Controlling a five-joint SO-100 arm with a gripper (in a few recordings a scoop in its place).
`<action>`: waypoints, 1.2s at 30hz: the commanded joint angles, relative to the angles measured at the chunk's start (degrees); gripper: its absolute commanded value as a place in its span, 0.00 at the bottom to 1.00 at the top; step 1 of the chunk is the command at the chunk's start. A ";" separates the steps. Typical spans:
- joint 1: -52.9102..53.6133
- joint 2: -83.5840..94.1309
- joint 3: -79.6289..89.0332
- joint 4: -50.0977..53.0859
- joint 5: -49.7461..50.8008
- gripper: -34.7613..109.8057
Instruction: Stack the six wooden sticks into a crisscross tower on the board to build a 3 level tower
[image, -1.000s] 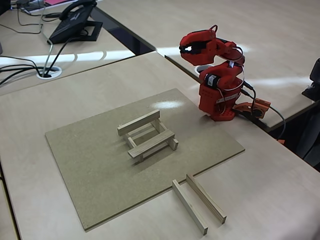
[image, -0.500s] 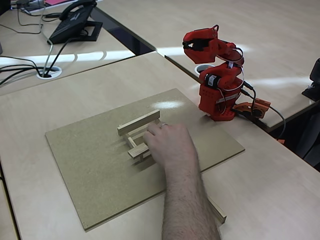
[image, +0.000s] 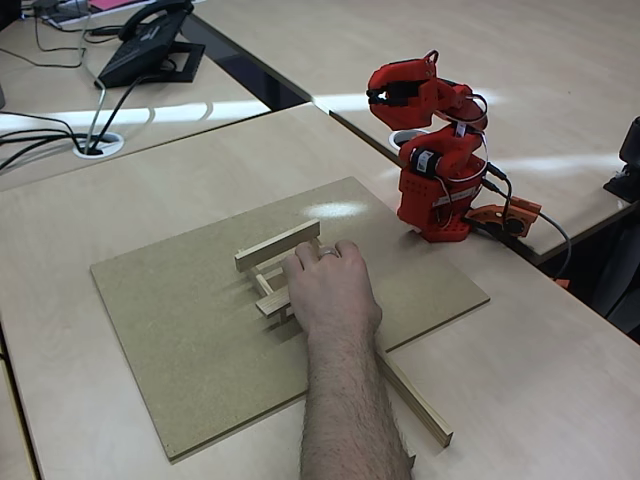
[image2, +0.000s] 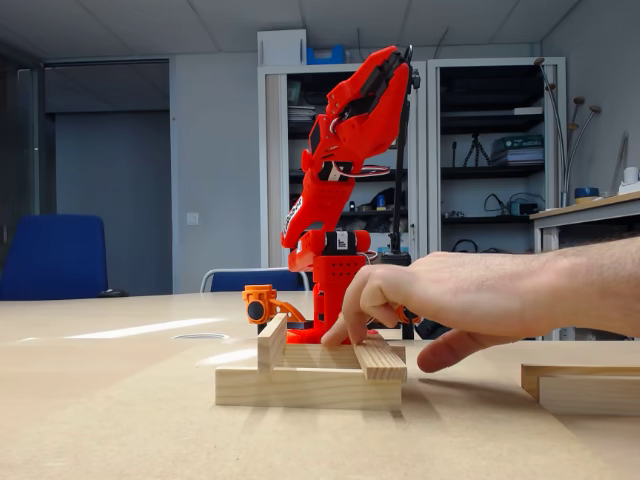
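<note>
The tower (image: 272, 272) of crossed wooden sticks stands in the middle of the board (image: 170, 320); in another fixed view it shows as a low stack (image2: 310, 385). A person's hand (image: 330, 285) rests on its right part and covers the sticks there, fingertips on the upper stick (image2: 380, 357). One top stick (image: 277, 245) lies free of the hand. Two loose sticks (image: 418, 402) lie on the desk off the board's front right edge, partly behind the forearm. My red gripper (image: 376, 96) is folded back high above the arm's base, far from the tower, shut and holding nothing.
The red arm's base (image: 432, 215) stands at the desk's back right edge with an orange part and cables beside it. A desk phone (image: 150, 45) and cables lie at the back left. The person's forearm (image: 350, 420) crosses the board's front edge.
A person's hand has come in from the front and settled on the tower, then slid a little left. My gripper's jaws stayed closed, and the arm stayed folded.
</note>
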 joint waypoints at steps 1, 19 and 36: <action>-0.53 -0.09 -2.11 1.41 0.00 0.24; -0.44 -0.09 -2.37 1.85 0.00 0.24; -0.18 -0.09 -2.55 2.64 -0.09 0.24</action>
